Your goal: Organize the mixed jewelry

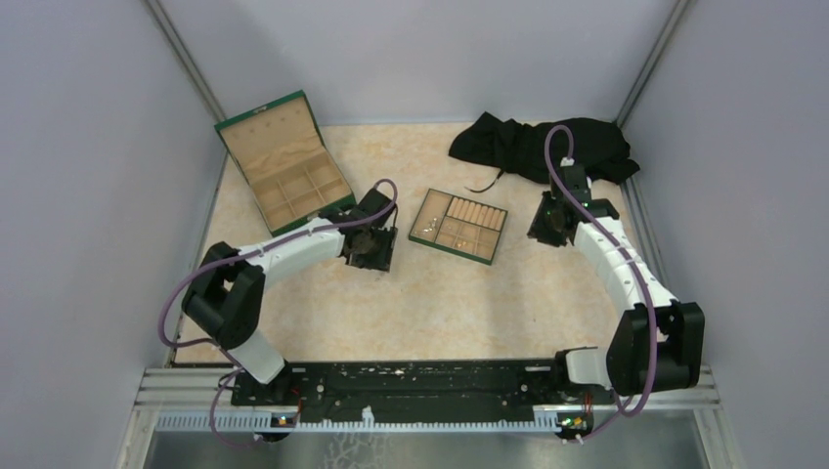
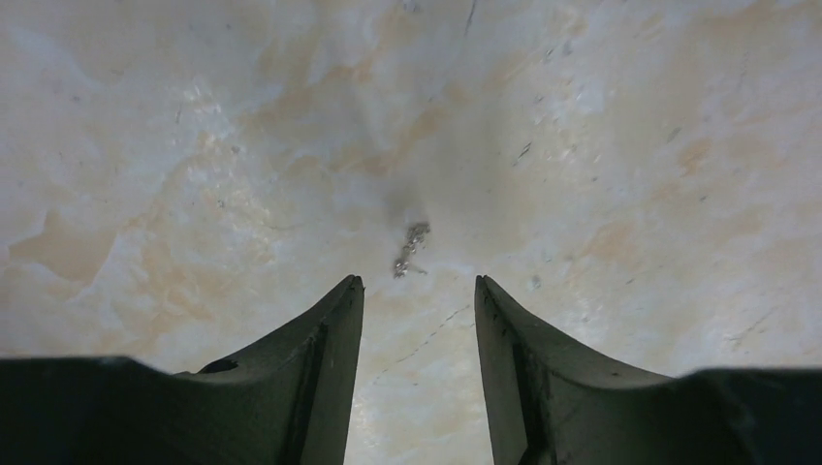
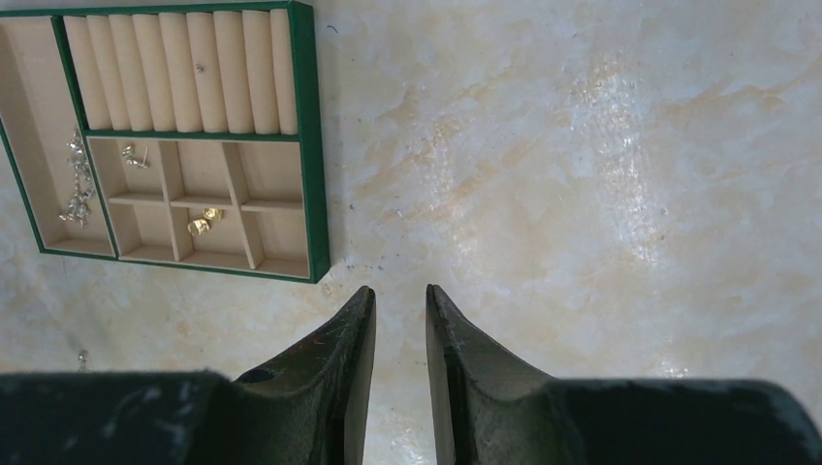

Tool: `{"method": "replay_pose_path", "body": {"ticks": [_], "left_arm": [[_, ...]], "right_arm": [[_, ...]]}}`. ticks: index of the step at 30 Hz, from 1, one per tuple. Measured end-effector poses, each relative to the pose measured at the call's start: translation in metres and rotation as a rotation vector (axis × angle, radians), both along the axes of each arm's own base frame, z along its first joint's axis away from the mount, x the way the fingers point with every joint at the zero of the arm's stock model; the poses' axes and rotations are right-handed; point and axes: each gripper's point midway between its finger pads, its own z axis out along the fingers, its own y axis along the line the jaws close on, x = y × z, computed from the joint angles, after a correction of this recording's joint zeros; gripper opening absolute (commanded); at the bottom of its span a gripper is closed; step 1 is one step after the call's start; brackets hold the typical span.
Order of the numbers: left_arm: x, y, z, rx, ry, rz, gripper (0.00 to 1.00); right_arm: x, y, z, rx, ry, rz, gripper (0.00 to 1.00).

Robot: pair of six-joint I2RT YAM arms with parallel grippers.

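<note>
One small silvery piece is seen lying on the marbled table just beyond the fingertips of the left gripper. It is roughly in line with the gap between them and untouched. The jaws are held moderately apart with nothing between them. The right gripper is held over bare surface, its jaws parted only narrowly and nothing gripped, with the green-rimmed tray ahead and to its left. Within the tray, a silvery chain is laid in the long side compartment, two gold pieces are kept in a small middle compartment, and what may be a stud is set on the padded rolls. Another tiny piece, too small to identify, is seen on the table near the tray.
</note>
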Motion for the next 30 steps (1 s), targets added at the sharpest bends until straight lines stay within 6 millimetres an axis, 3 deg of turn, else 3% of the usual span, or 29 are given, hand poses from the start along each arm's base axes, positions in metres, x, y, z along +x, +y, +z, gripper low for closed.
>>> {"method": "replay_pose_path", "body": {"ticks": [3, 8, 20, 30], "left_arm": [[-0.015, 0.014, -0.013, 0.051, 0.028, -0.047, 0.52], [-0.019, 0.021, -0.020, 0.084, 0.030, -0.101, 0.47], [-0.015, 0.015, -0.036, 0.076, 0.032, -0.135, 0.37], [-0.013, 0.014, -0.041, 0.078, 0.031, -0.134, 0.17]], "right_arm": [[0.001, 0.001, -0.001, 0.004, 0.001, 0.003, 0.26], [0.005, 0.004, -0.008, 0.014, 0.021, 0.010, 0.26], [0.007, 0.006, -0.010, 0.025, 0.025, 0.007, 0.26], [0.008, 0.006, -0.010, 0.028, 0.024, 0.001, 0.26]]}}
